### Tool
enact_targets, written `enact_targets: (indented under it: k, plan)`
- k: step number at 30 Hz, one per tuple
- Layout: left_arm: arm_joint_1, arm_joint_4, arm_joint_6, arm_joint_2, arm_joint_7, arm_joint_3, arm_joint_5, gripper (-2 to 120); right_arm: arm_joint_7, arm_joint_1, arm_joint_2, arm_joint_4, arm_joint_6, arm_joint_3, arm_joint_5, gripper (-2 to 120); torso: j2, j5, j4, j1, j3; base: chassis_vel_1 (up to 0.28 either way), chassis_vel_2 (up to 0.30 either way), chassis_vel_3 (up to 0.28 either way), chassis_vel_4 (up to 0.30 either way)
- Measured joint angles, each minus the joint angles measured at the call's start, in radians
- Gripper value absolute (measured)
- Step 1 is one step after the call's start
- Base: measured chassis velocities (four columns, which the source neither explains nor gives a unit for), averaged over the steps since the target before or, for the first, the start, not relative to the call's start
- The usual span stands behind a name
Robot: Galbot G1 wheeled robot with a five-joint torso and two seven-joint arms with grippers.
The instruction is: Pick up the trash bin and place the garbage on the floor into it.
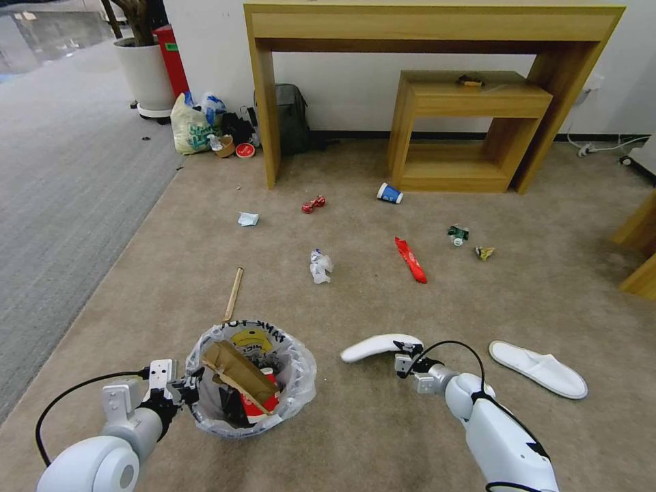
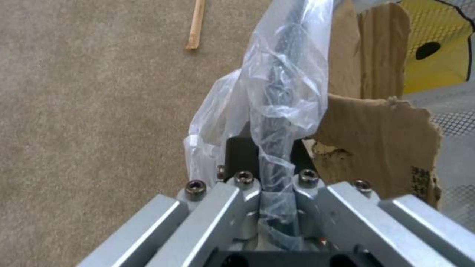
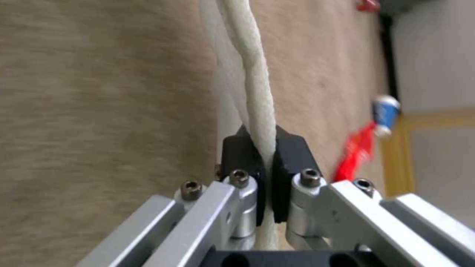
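Note:
The trash bin [image 1: 251, 386], black with a crinkly plastic liner, hangs at lower left; my left gripper [image 1: 186, 391] is shut on its rim [image 2: 271, 111]. Inside it lie a cardboard piece [image 1: 239, 372] [image 2: 381, 122] and a red-white cup [image 1: 263, 403]. My right gripper [image 1: 403, 355] is shut on the edge of a white slipper [image 1: 379, 345] [image 3: 252, 74], held just right of the bin. On the floor [image 1: 383, 294] lie another slipper [image 1: 540, 369], a wooden stick [image 1: 233, 294] [image 2: 195, 24], crumpled paper [image 1: 320, 265], a red wrapper [image 1: 410, 260] [image 3: 356, 154], a blue cup [image 1: 390, 193] [image 3: 386, 111] and a green crushed bottle [image 1: 458, 234].
Two nested wooden tables [image 1: 471, 123] stand against the far wall. A tied yellowish bag [image 1: 190, 126], a bowl, a red lid and a grey backpack [image 1: 290, 116] sit by the wall at left. Grey ribbed carpet [image 1: 61, 184] runs along the left side. Wooden furniture [image 1: 639, 253] edges the right.

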Motion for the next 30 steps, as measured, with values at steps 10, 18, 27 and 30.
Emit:
enact_targets:
  k: [10, 18, 27, 30]
  plan:
    - [-0.013, 0.008, 0.0, 0.02, -0.003, 0.003, -0.003, 0, -0.047, -0.075, -0.049, 0.313, -0.085, 0.041, 0.415, 2, 0.0, 0.0, -0.0003, 0.0, 0.0, 0.0, 0.0, 0.0, 0.0]
    - [-0.035, 0.029, 0.0, 0.04, -0.007, 0.037, 0.003, 0, -0.124, -0.072, -0.149, 0.745, -0.263, -0.125, 1.084, 2, 0.0, -0.0003, 0.0001, 0.0, 0.0, 0.0, 0.0, 0.0, 0.0]
    - [-0.064, 0.039, 0.0, 0.051, -0.032, 0.096, 0.006, 0, -0.067, -0.046, -0.153, 1.018, -0.444, -0.443, 1.504, 2, 0.0, -0.0001, 0.0, 0.0, 0.0, 0.0, 0.0, 0.0, 0.0]
    - [-0.064, 0.041, 0.0, 0.046, -0.034, 0.111, 0.014, 0, -0.045, -0.042, -0.135, 1.042, -0.461, -0.512, 1.552, 2, 0.0, -0.0002, 0.0002, 0.0, 0.0, 0.0, 0.0, 0.0, 0.0]
